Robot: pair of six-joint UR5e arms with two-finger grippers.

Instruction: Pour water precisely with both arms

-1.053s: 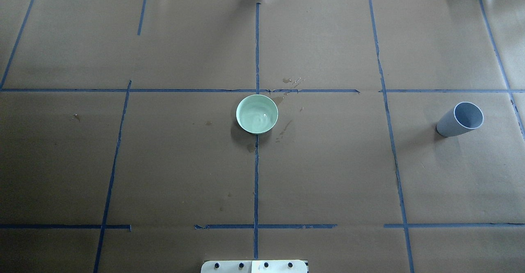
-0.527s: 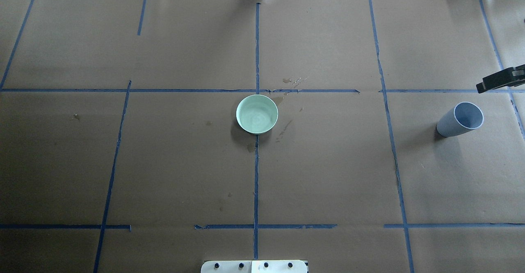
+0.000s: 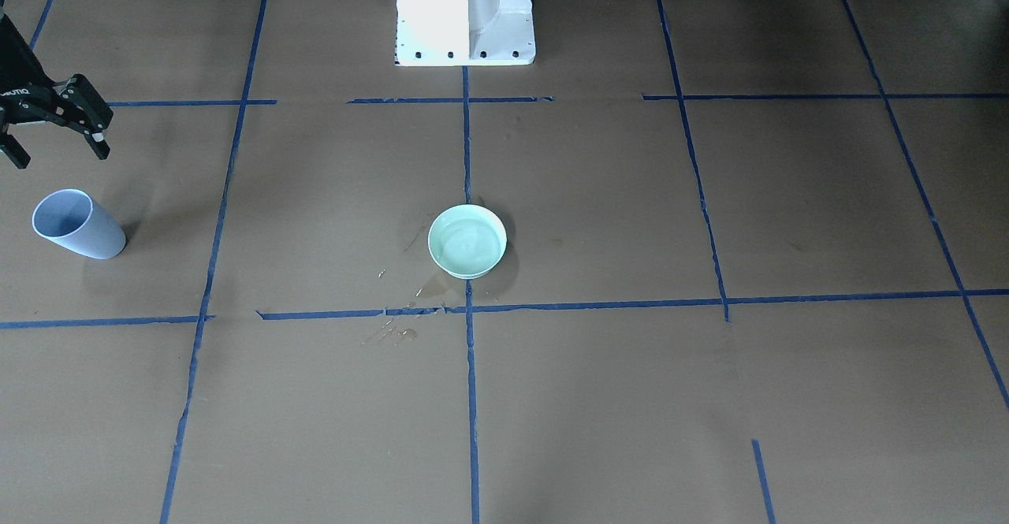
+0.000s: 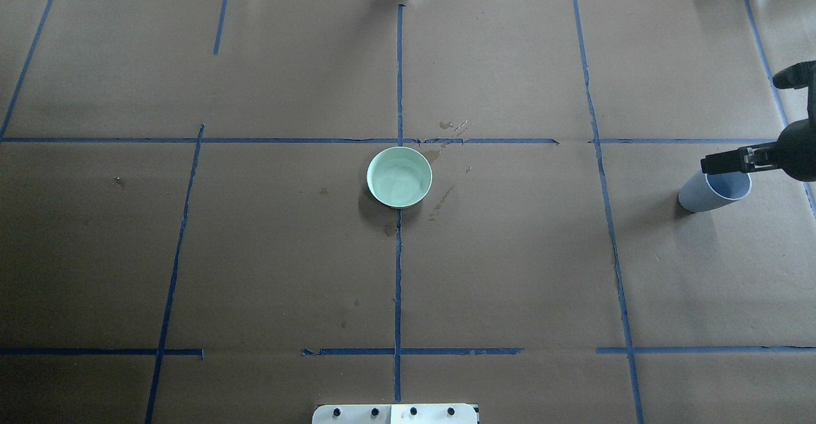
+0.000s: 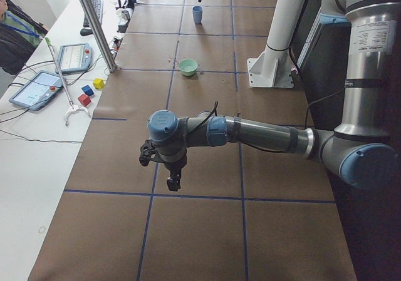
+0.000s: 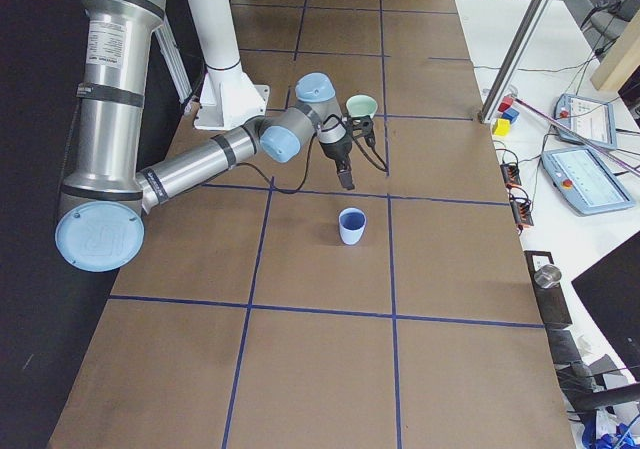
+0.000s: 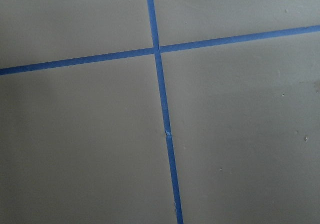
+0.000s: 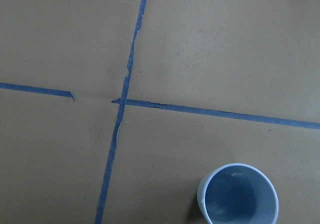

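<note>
R hand (image 3: 59, 152) hangs above the table (image 3: 788, 193) nr the end on the robot's right. Its fingers are spread wide apart w/ nothing between them. Pale blue cup (image 3: 79, 226) stands upright on the table just beside the hand and below it, not touching. Can't tell if the cup has anything in it. R arm (image 6: 200, 164) reaches out low over the table to get there.

Mint green bowl (image 3: 431, 242) sits mid-table on a blue tape (image 3: 470, 398) line, well apart from the cup. The bowl looks empty. Spilt drops (image 3: 398, 331) and wet streaks lie on the table beside the bowl, twd the edge far from the robot.

L arm (image 5: 263, 134) stretches over the table nr the end on the robot's left, L hand (image 5: 161, 168) pointing down above bare table. That hand is open.
</note>
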